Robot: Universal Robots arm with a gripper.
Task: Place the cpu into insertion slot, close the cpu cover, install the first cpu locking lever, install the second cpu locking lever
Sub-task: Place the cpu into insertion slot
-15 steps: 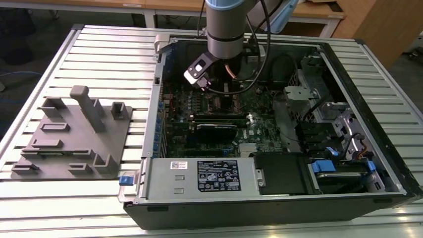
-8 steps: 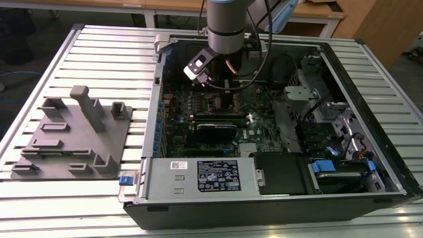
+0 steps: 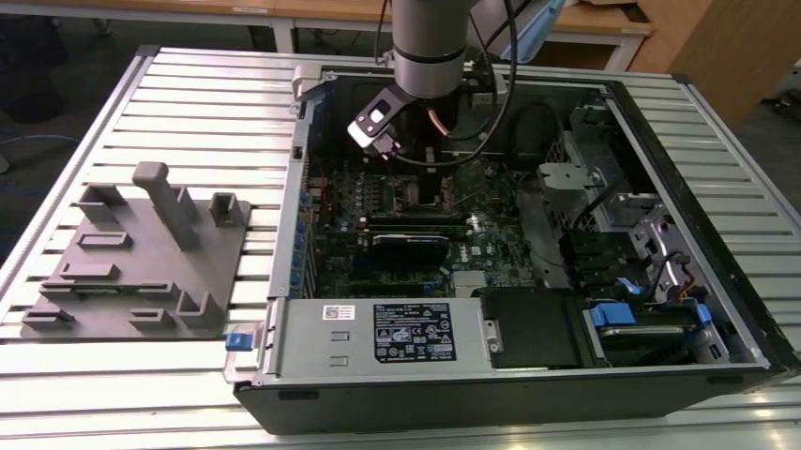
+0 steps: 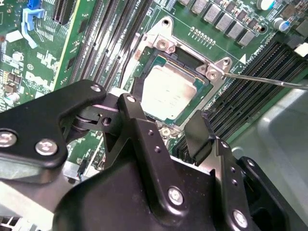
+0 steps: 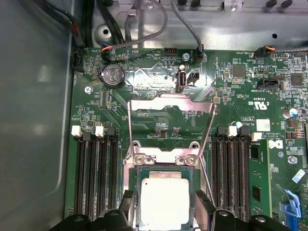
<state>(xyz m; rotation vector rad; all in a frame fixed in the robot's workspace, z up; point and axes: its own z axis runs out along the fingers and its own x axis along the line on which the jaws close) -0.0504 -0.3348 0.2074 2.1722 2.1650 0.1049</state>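
Looking past my gripper (image 5: 164, 211), I see its fingers spread wide, one on each side of the cpu (image 4: 169, 90) and clear of its edges. The cpu lies flat in the insertion slot (image 4: 185, 58). Beyond it the cpu cover (image 5: 168, 102) is swung open, off the chip. A thin locking lever (image 4: 269, 80) juts out over the memory slots (image 4: 245, 96).

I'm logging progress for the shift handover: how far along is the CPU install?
Done: the cpu lies in the insertion slot. In hand: nothing; the end effector sits open astride it. Left: the cpu cover stands open, and a locking lever looks unlatched.
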